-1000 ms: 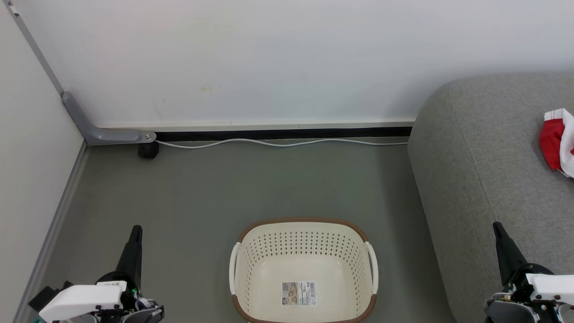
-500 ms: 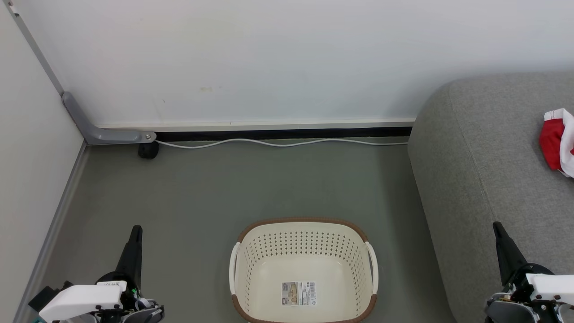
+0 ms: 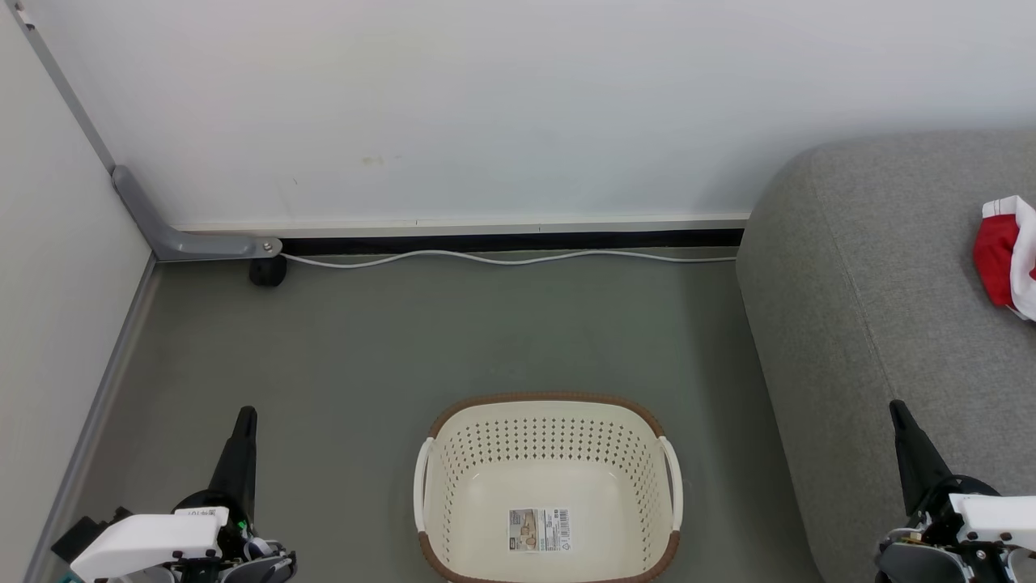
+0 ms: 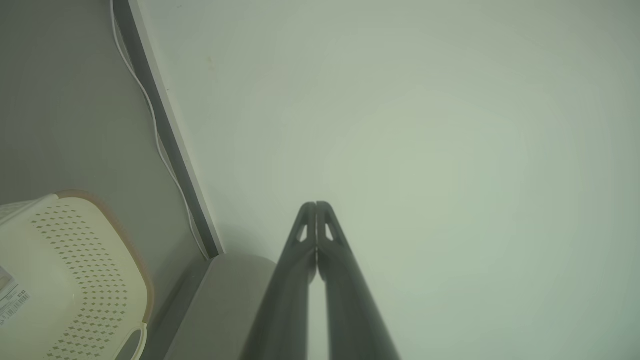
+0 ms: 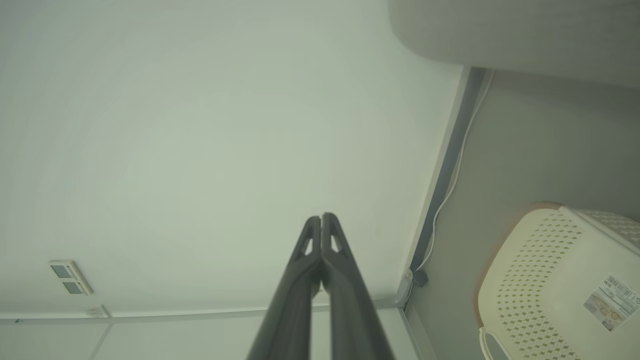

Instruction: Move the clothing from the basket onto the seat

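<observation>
The cream basket [image 3: 453, 461] with a brown rim stands on the grey floor at the bottom centre; nothing lies in it, and the label sticker [image 3: 539, 529] shows on its bottom. Red and white clothing [image 3: 1004, 255] lies on the grey seat [image 3: 874, 267] at the right edge. My left gripper [image 3: 245, 414] is shut at the lower left, over the floor left of the basket. My right gripper [image 3: 896, 407] is shut at the lower right, over the seat's front. The wrist views show the left gripper [image 4: 316, 204] and right gripper [image 5: 321, 216] pressed together, holding nothing, with the basket [image 4: 75, 270] [image 5: 540, 280] off to one side.
A white wall runs behind, with a white cable [image 3: 502, 257] along its base. A grey bracket [image 3: 174, 235] and a black caster [image 3: 267, 271] sit in the left corner. A white panel closes the left side. Bare floor lies between basket and wall.
</observation>
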{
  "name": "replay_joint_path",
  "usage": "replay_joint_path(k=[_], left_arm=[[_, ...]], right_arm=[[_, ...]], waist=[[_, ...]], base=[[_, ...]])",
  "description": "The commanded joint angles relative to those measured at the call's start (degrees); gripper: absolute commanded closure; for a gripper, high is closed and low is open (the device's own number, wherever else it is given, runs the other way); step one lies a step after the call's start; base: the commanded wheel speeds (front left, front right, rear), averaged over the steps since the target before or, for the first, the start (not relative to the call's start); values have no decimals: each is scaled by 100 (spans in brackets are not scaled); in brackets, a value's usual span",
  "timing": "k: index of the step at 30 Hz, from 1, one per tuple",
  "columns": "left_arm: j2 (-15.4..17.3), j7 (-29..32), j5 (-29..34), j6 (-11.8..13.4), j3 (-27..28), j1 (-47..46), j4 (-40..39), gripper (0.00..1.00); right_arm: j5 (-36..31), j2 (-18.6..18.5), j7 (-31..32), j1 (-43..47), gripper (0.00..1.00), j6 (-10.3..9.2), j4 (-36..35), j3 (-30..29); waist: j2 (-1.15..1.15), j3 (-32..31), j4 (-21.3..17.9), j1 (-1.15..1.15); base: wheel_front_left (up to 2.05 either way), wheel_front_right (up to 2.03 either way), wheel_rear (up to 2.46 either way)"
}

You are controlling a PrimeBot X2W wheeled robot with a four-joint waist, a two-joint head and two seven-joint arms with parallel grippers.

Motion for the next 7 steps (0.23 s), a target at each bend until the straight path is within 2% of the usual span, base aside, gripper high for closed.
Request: replay_joint_path(k=[1,7], left_arm=[[100,17,-27,-47,189,-311,-170,100],[100,17,-27,-47,189,-311,-170,100]], right_arm=[[63,-59,45,-210,100,25,-184,95],[64,-59,45,-210,100,25,-184,95]], waist=[[0,0,0,0],[0,0,0,0]], base=[[0,0,0],[0,0,0]])
